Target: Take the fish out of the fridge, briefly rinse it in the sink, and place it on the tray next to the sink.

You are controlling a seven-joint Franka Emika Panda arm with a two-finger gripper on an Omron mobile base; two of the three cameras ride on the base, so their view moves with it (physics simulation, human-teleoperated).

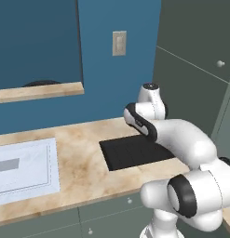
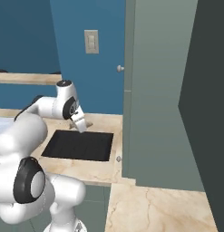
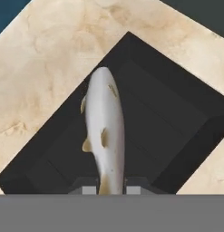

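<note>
- The two-finger gripper [image 3: 107,189] is clenched on the tail end of the pale grey-white fish with small tan fins [image 3: 104,131]; in the hand view the two dark fingertips [image 3: 88,189] press the tail from either side at 6 o'clock.
- In that view the fish extends from the fingertips toward 12 o'clock, its head over the far rim of the flat, thin black rectangular tray [image 3: 177,122].
- Whether the fish touches the tray surface cannot be determined.
- The tray [image 1: 135,152] lies on the beige marbled countertop [image 1: 84,167].
- In the left base view the wide pale bluish-white sink [image 1: 23,169] lies at 9 o'clock from the tray, well apart from it.
- In the right base view the fish [image 2: 79,123] hangs tilted at the tray's [image 2: 79,146] far edge.
- The tall grey-green panel [image 2: 154,90] stands at 3 o'clock from the tray.
- A beige wall switch plate [image 2: 91,41] sits on the blue wall [image 2: 104,81] at 12 o'clock.
</note>
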